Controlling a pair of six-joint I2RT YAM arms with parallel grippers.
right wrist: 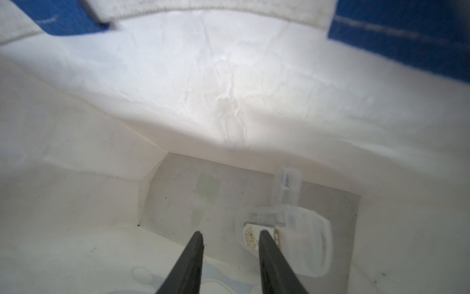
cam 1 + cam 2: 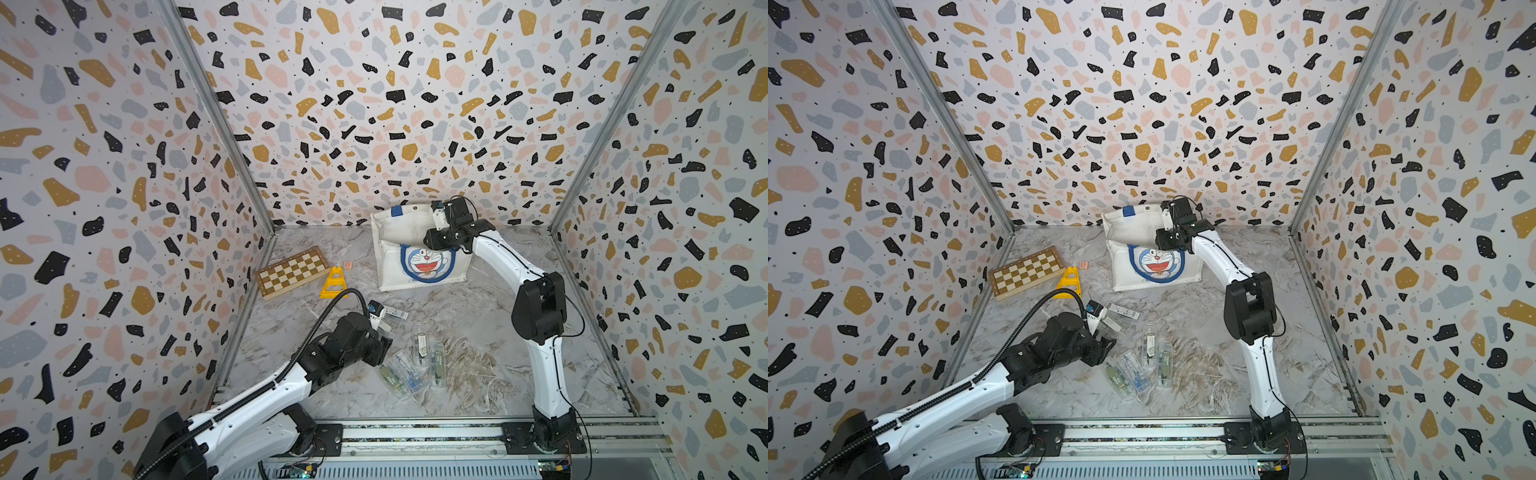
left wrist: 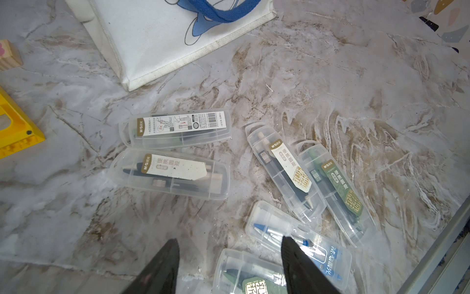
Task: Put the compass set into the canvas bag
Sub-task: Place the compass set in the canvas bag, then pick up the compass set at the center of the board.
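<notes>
Both parted, empty: right tool [image 1: 231, 233] inside canvas bag [image 2: 390, 274], left tool [image 3: 230, 239] above compass sets [image 3: 170, 173].

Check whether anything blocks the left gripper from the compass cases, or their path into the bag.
Nothing visible separates the left gripper from the nearest compass case. The right gripper occupies the mouth of the canvas bag.

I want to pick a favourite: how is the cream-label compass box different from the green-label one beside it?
The cream-label box carries a pale tag; the green-label box carries a dark green one. The cream-label box holds a dark compass; the green-label box holds a green one. Both are clear plastic, lying flat side by side on the marble table.
</notes>
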